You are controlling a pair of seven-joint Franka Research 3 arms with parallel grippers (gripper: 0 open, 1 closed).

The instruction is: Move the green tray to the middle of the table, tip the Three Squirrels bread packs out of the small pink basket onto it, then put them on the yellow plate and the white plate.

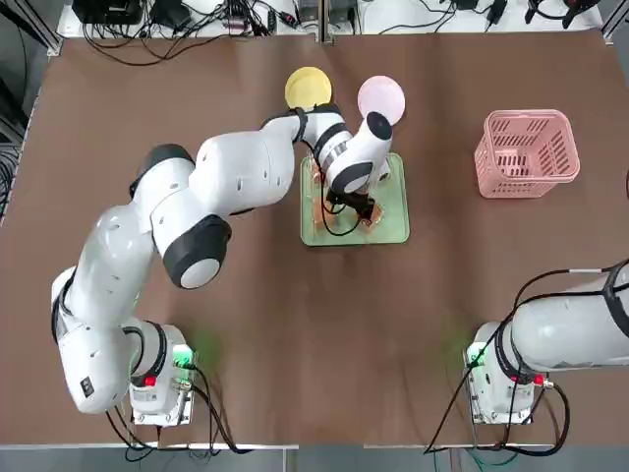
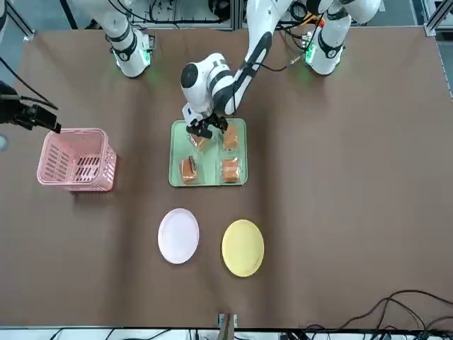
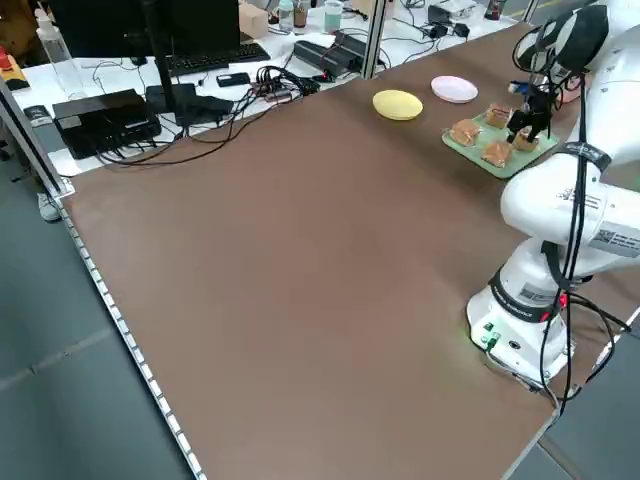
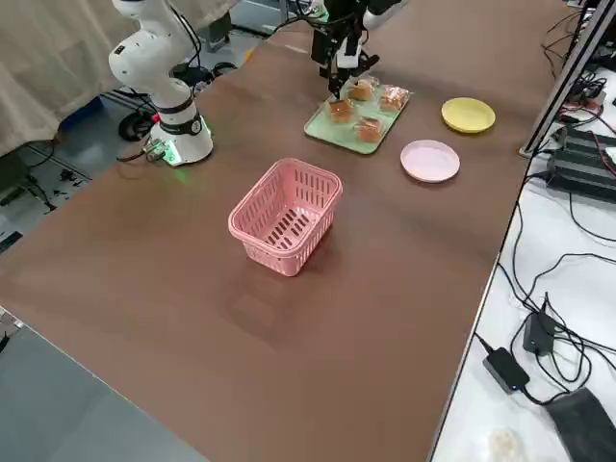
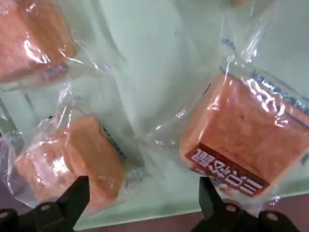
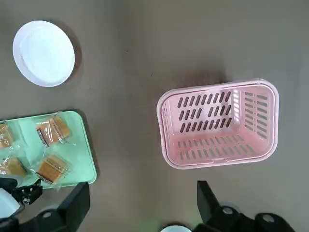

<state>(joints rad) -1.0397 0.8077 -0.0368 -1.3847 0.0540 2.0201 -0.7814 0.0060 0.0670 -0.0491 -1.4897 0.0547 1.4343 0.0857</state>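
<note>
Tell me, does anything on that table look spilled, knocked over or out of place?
Nothing stands out. The pink basket stands upright and empty, four bread packs lie on the green tray, and the yellow plate and white plate are bare. The left gripper hovers open over the tray.

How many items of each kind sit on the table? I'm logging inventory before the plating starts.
Bread packs: 4, all on the tray
Green tray: 1
Pink basket: 1, empty
Yellow plate: 1, empty
White plate: 1, empty
Total: 8
</note>
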